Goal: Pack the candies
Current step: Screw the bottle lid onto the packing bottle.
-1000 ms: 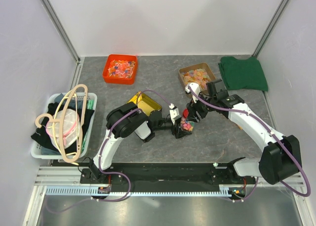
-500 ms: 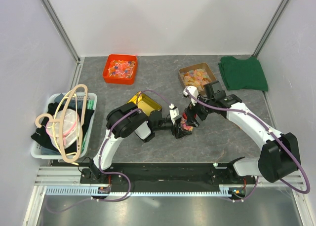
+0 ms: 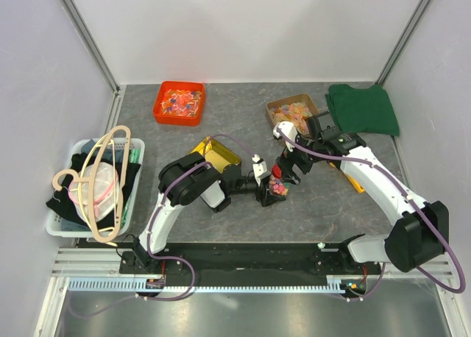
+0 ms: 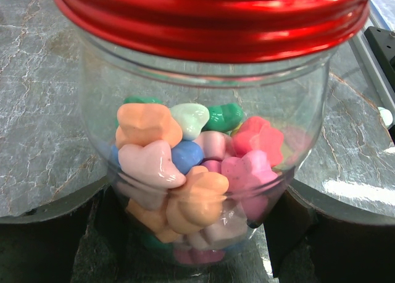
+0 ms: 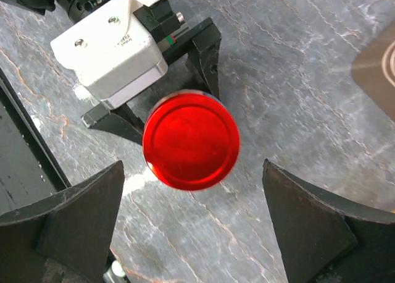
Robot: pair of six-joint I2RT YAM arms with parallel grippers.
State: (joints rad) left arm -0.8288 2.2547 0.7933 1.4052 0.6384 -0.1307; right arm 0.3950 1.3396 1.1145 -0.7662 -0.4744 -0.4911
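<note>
Left gripper point(image 3: 269, 193): my jaws clamped low on jar point(image 4: 203, 128), pinning it upright on table point(image 5: 296, 79) so it cannot spin or tip during capping. Candies point(image 4: 185, 172) inside jar, mixed colours, heaped in lower part. Red lid point(image 5: 191, 148) sits on jar mouth, looks seated, tightness cannot tell. Right gripper point(image 5: 191, 224): my jaws spread wide, gripping nothing, hanging above lid. Versus a second ago: right jaws were close in at lid, now opened fully and backed off a little; left grip and jar unmoved

Grey table point(image 3: 235, 101) holds red tray point(image 3: 179, 121), brown tray point(image 3: 274, 104), green cloth point(image 3: 362, 109) (folded).
</note>
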